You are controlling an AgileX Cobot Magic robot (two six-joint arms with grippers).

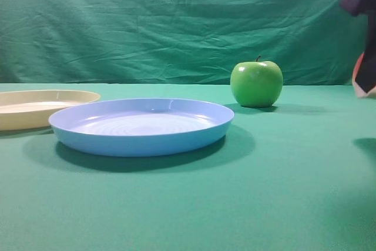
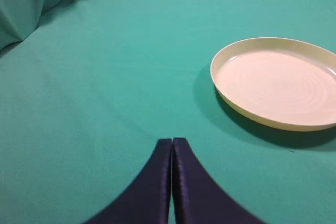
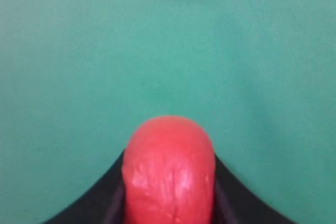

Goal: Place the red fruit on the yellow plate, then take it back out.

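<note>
Right gripper [image 3: 169, 182] — on my right wrist feed the two dark fingers [image 3: 239, 198] flank the red fruit [image 3: 169, 169], one on each side, and the fruit fills the gap between them. It sits in their clasp above the green cloth [image 3: 79, 66]. In the high view the same gripper [image 1: 365, 83] shows only at the far right edge, raised off the cloth, with a sliver of the red fruit [image 1: 356, 70] beside its dark finger.

Left gripper [image 2: 171, 150] — jaws pressed together, tips meeting along one seam, nothing between them. It hangs over bare cloth, with the yellow plate [image 2: 223, 90] ahead and to the right of the tips, apart from them.

Items counted:
- Red fruit — one, in the right gripper's clasp, well apart from the yellow plate [image 1: 17, 119], which lies at the opposite side of the high view.
- Yellow plate — one, nothing on the part I can see; cut off by the left edge in the high view.
- Light blue plate [image 1: 141, 139] — one, nearer the camera, its rim overlapping the yellow plate's in view; whether they touch I cannot tell.
- Green apple [image 1: 256, 83] — one, upright on the cloth, behind and to the right of the blue plate, apart from it.
</note>
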